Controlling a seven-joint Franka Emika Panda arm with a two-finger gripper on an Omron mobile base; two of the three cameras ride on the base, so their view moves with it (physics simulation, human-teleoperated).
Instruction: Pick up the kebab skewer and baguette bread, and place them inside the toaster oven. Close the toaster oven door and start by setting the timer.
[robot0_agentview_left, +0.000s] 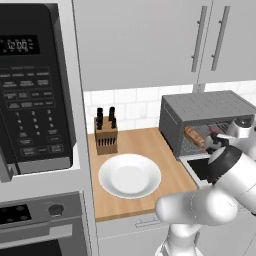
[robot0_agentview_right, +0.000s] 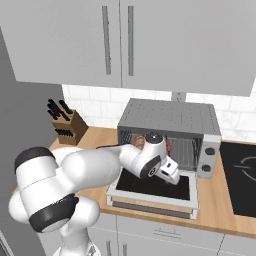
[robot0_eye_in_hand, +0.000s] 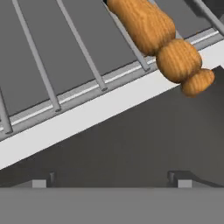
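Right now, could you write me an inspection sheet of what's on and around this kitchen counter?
Surface: wooden counter.
Job's things: toaster oven with its door folded down flat; baguette lying on the wire rack inside; skewer with its wooden handle jutting over the rack's front edge.
Clutter: white plate; knife block.
Gripper: over the open door at the oven mouth, holding nothing.
Cables: nothing seen.
Surroundings: microwave, wall cabinets, tiled backsplash, black cooktop.
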